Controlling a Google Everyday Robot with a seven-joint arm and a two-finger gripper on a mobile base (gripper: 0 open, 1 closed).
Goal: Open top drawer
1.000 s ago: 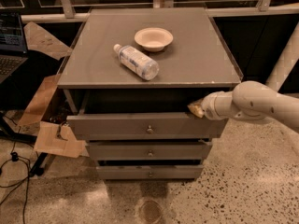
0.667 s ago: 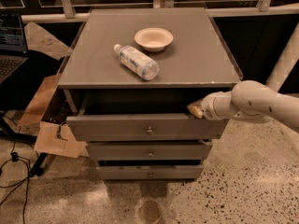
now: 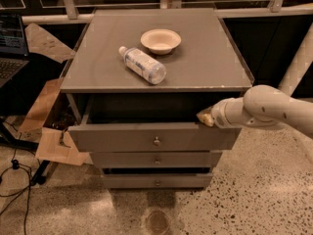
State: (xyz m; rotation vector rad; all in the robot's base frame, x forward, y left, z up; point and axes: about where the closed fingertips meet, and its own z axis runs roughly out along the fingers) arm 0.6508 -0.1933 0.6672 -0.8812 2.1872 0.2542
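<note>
Camera view: top drawer (image 3: 122, 137) sat partly out under cabinet top (image 3: 205, 62), gripper (image 3: 205, 117) at its upper-right edge; couldn't tell its grip state. Pulling step looked underway; next prob. needed a straight outward pull.

Gap between top drawer (image 3: 122, 138) and cabinet top (image 3: 210, 58), hand (image 3: 205, 117) at right end

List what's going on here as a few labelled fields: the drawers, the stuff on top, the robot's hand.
top drawer: pulled partly out, dark gap behind its front
gripper: at the right end of the top drawer's upper edge
cabinet top: bottle lying on its side, bowl upright beside it
left of cabinet: cardboard pieces, laptop
</note>
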